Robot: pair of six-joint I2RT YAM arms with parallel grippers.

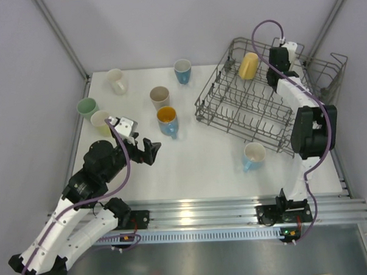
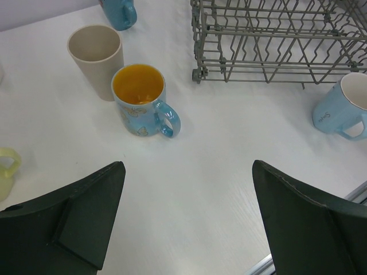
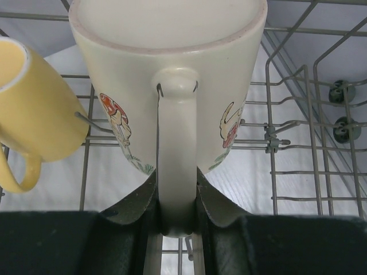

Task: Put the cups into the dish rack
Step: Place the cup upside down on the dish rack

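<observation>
Mug (image 3: 172,57) over the dish rack (image 3: 272,140)
Right gripper (image 3: 176,200) pinched its handle; left gripper (image 2: 186,172) was open. Lowering could knock the yellow cup (image 3: 40,120).

Left pincer (image 2: 189,229) spread wide over tabletop (image 2: 229,149); orange-lined blue mug (image 2: 140,109) ahead, beige tumbler (image 2: 94,57) just beside it, dish rack (image 2: 275,40) upper right.

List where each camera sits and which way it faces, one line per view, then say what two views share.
Top external: above and behind the arms, looking down at the table; both arms show, bases at the bottom.
Left wrist: low over the table, facing the orange-lined mug and dish rack; the left gripper jaws stand open below.
Right wrist: over the dish rack, facing the cream mug; the right gripper jaws clamp its handle.
Shared: the orange-lined mug shows in top external and left wrist.
</observation>
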